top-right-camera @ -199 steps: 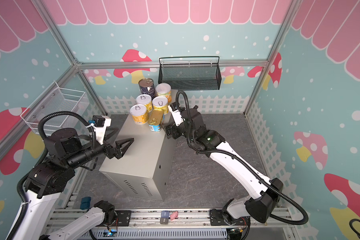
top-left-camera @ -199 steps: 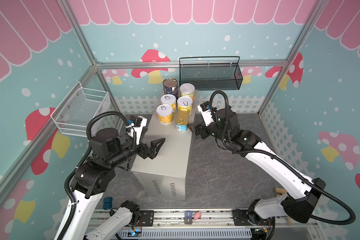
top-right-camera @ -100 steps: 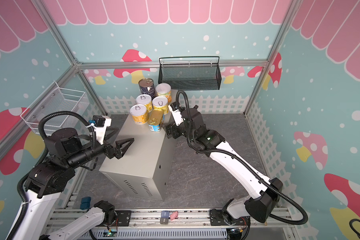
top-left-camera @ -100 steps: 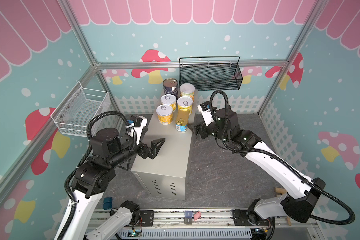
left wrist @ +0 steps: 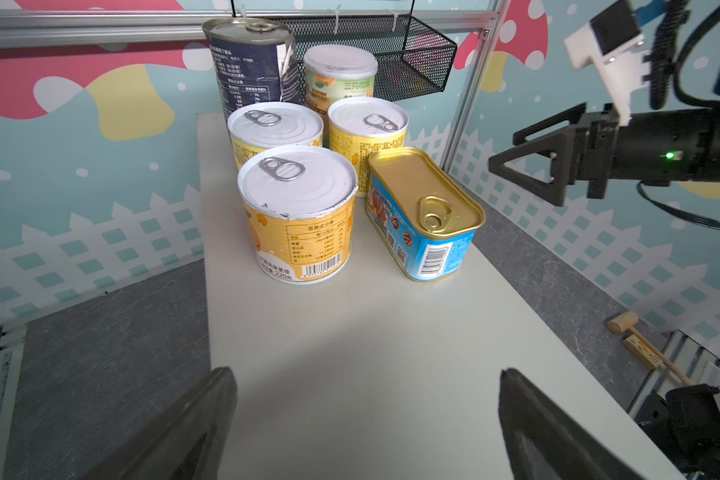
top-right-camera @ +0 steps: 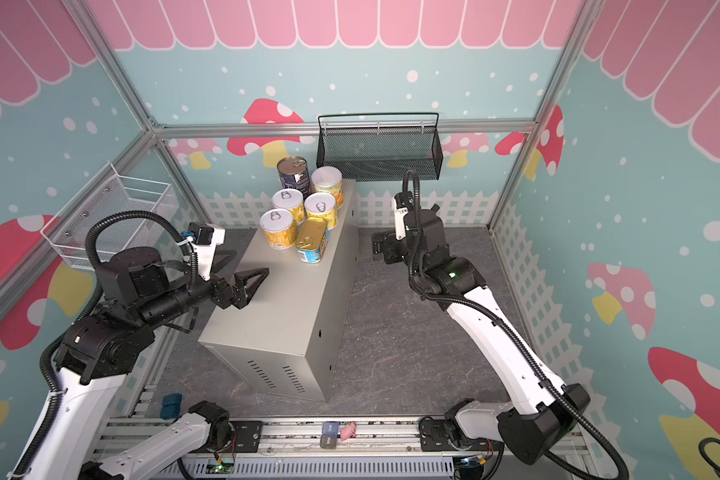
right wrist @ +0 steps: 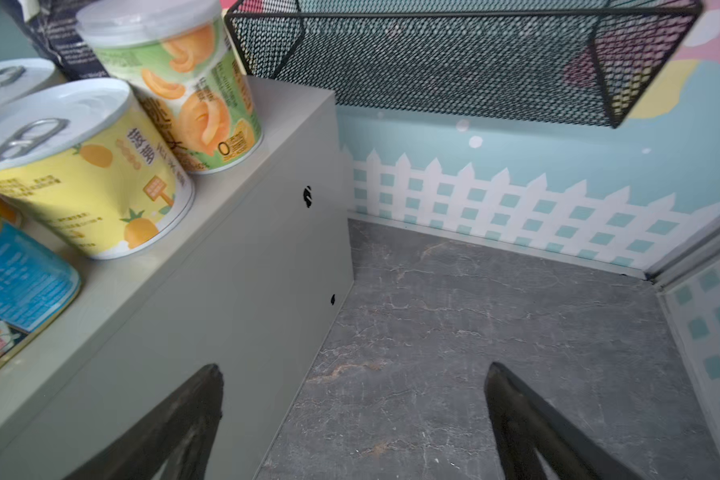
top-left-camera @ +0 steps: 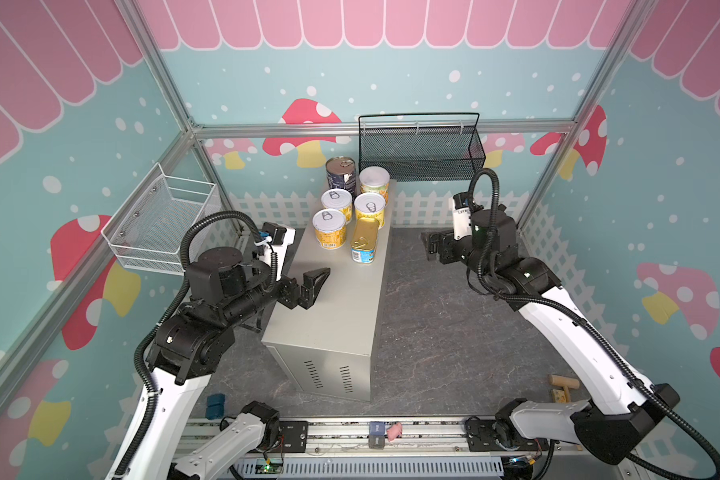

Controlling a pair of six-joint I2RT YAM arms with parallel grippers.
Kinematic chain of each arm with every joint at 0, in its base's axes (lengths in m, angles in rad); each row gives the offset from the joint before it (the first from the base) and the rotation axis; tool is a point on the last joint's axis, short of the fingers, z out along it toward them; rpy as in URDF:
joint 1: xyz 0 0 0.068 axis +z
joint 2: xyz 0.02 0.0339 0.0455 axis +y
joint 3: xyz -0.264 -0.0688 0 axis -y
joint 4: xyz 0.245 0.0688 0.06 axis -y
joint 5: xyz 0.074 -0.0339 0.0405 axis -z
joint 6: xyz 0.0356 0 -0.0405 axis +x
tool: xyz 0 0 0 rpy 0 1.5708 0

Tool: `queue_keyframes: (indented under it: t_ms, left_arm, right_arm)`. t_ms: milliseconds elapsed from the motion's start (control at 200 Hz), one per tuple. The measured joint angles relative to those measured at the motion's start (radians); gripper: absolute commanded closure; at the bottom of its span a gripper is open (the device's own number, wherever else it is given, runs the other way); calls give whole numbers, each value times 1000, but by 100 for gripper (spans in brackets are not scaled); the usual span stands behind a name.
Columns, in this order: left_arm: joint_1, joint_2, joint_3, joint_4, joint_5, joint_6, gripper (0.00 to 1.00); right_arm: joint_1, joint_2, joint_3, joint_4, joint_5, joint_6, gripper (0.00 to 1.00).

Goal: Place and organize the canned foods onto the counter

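Observation:
The counter is a long beige-grey box with vent slots on its near end. All the canned foods stand grouped at its far end. They are a navy can, a white-lidded green and orange can, three yellow pull-tab cans and a flat gold-topped tin. My left gripper hovers open and empty over the counter's bare middle, short of the cans. To the right of the counter, my right gripper is open over the dark floor, apart from the gold-topped tin.
A black mesh basket hangs on the back wall just behind the cans. A white wire basket hangs on the left wall. A wooden mallet lies on the floor at the front right. Small blue blocks sit front left.
My right gripper has come away from the gold-topped tin, opened wider and drawn back to the right, off the counter. The left arm has moved slightly.

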Motion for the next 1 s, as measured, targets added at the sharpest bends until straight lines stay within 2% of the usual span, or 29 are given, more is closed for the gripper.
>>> queue_keyframes:
  t_ms: [95,270,360,505,735,846,1001]
  left_arm:
    - [19,37,36,-18,-36,-28,1]
    - [118,94,99,-32,-82,-108,1]
    - [161,110,121,-49,-99,-141,1]
    - [246,125,127,-89,-107,-182,1]
    - [375,98,57,-124,-58,-207,1]
    - [423,83,27,-138,-29,-207,1]
    - [461,72,-14,-143,-5,-206,1]
  right_arm:
    - [-53,-45,-39,0,-6,-1,1]
    - [-177,-89,-140,5,-27,-8,1]
    - [-206,-108,-207,30,-86,-35,1]
    - [-204,-161,-293,93,-285,-107,0]
    - [-177,-216,-309,194,-585,-188,0]
    - [-146,-203,-295,210,-664,-210,1]
    - [-96,-139,-256,219,-697,-227,1]
